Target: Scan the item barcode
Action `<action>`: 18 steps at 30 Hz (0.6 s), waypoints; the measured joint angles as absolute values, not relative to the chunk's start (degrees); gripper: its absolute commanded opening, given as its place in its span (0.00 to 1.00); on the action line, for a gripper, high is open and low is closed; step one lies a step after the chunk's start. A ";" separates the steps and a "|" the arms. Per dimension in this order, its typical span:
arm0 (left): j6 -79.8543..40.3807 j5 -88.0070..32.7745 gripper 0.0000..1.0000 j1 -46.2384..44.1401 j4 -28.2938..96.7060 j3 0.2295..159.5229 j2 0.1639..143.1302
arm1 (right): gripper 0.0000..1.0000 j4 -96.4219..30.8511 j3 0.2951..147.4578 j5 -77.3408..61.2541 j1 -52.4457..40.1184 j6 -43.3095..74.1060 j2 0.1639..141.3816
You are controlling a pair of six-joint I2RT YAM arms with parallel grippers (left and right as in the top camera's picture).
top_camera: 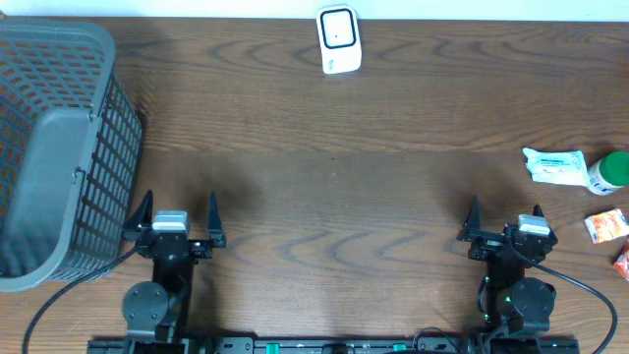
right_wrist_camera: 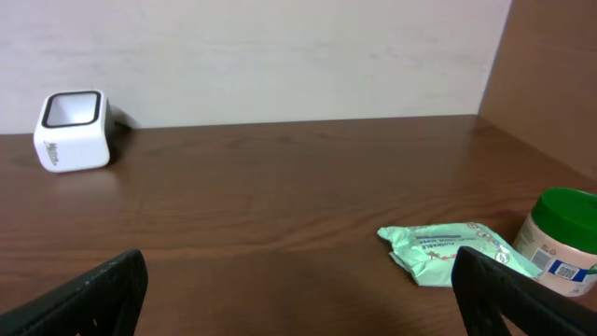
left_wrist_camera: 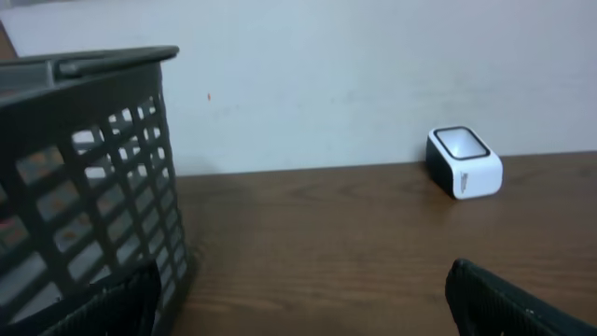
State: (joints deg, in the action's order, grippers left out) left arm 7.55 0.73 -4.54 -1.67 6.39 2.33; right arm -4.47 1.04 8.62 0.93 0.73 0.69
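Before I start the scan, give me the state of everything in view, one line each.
left gripper: open, empty, beside the basket.
right gripper: open, empty.
basket: upright at the table's left edge; contents unclear.
scanner: standing at the far edge, nothing near it.
green packet: lying flat, next to the jar.
jar: upright, green lid on.
orange packets: lying flat at the right edge.

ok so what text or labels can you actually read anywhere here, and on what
No text can be read in any view.
white scanner: small grey mark on its side, too blurred to read.
green packet: dark print on top, too blurred to read.
green-lidded jar: white label with a dark code-like patch, no letters legible.
orange packets: print too small to read.
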 measured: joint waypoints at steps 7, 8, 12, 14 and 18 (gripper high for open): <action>7.55 0.73 0.98 -4.54 -1.67 2.57 0.78 | 0.99 -4.47 1.04 8.60 0.93 0.73 0.69; 7.55 0.73 0.98 -4.54 -1.65 2.20 0.69 | 0.99 -4.49 1.04 8.60 0.93 0.73 0.69; 7.46 0.62 0.98 -4.54 0.14 0.71 0.64 | 0.99 -4.49 1.04 8.60 0.93 0.73 0.69; 7.40 0.49 0.98 -4.54 0.56 0.73 0.58 | 0.99 -4.49 1.04 8.58 0.93 0.73 0.67; 7.35 0.30 0.98 -4.54 1.39 0.99 0.58 | 0.99 -4.47 1.04 8.58 0.93 0.73 0.69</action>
